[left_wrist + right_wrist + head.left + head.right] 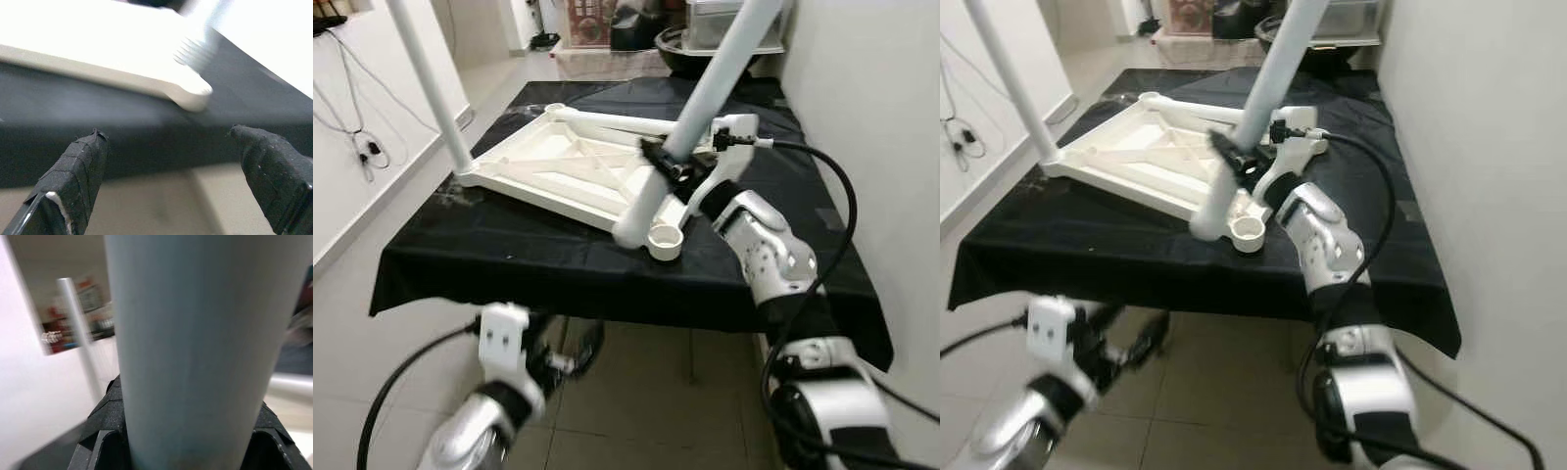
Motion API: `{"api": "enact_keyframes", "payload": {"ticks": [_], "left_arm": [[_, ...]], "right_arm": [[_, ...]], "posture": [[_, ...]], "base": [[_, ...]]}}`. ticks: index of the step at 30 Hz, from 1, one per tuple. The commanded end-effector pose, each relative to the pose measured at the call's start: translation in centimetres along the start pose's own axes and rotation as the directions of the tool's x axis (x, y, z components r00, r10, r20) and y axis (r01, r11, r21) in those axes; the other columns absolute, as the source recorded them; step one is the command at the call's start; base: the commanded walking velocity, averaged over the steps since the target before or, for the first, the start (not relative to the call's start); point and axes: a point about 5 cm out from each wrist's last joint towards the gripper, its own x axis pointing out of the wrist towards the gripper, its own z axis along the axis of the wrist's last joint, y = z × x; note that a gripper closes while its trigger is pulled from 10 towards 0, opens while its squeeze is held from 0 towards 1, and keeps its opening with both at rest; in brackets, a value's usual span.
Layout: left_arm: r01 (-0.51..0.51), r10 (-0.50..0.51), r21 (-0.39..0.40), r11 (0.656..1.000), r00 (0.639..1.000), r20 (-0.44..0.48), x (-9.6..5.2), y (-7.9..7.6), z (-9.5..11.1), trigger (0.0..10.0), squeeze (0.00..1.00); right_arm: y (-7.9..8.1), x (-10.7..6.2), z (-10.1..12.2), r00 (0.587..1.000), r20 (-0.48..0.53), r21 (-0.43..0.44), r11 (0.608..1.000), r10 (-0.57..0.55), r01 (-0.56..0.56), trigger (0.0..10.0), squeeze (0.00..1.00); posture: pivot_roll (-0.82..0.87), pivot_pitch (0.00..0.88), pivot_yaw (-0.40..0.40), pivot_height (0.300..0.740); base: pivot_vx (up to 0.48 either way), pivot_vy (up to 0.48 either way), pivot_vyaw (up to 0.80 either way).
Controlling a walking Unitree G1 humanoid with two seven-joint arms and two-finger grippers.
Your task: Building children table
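1. Right now I have the white tabletop (570,166) lying upside down on the counter (509,264), which is draped in a black cloth (783,279)
2. My right gripper (668,163) is pinching a white table leg (705,88) between its black fingers (105,431); the leg slants up and to the right out of frame, its lower end down at the near right corner of the tabletop
3. Just beside that lower end sits the round open corner socket (665,241), with the leg's tip resting to its left rather than in it
4. A second white leg (431,83) stands fitted at the near left corner of the tabletop, tilted slightly left
5. My left gripper (176,161) hangs low in front of the counter's near edge, fingers spread and holding nothing; its wrist camera looks across at a tabletop corner and the threaded end (195,51) of a leg
6. Beyond the counter's far end I can make out dark bins (636,24) and a tiled floor (636,411) below
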Motion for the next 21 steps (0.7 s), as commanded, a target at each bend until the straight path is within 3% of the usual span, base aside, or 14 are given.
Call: {"api": "enact_keyframes", "payload": {"ticks": [1,4,6,10,19,21], "left_arm": [[-0.068,0.068,0.029,0.997,0.997,0.023,-0.1,0.5,0.3,10.0,0.0],[-0.083,0.081,0.039,0.996,0.996,0.04,0.0,0.6,0.5,10.0,0.0],[-0.13,0.126,0.052,0.99,0.99,0.06,0.3,1.0,0.7,10.0,0.0],[-0.157,0.153,0.058,0.986,0.985,0.078,0.6,1.3,1.0,10.0,0.0],[-0.19,0.181,0.078,0.979,0.977,0.111,1.2,1.3,1.8,10.0,0.0],[-0.15,0.138,0.12,0.981,0.985,0.106,1.6,0.8,2.0,10.0,0.0]], "right_arm": [[0.5,-0.3,0.5,0.998,0.057,-0.081,0.996,-0.04,0.044,10.0,0.0],[0.8,-0.6,0.3,0.997,0.067,-0.099,0.994,-0.044,0.05,10.0,0.0],[0.9,-1.2,0.2,0.993,0.087,-0.191,0.977,-0.077,0.092,10.0,0.0],[1.0,-1.6,-0.2,0.991,0.095,-0.232,0.966,-0.096,0.116,10.0,0.0],[1.3,-1.7,-0.8,0.989,0.089,-0.19,0.973,-0.119,0.134,10.0,0.0],[2.5,-1.3,-1.3,0.999,0.033,-0.05,0.998,-0.039,0.041,10.0,0.0]], "posture": [[0.02,0.068,0.027,0.74],[0.02,0.068,0.027,0.74],[0.02,0.061,0.03,0.74],[0.01,0.056,0.032,0.74],[0.01,0.052,0.036,0.74],[0.02,0.045,0.031,0.74]], "base": [[0.0,0.0,0.0],[0.0,0.0,0.0],[0.0,0.0,0.0],[0.0,0.0,-0.39],[0.0,0.0,-0.07],[0.0,0.0,0.0]]}}
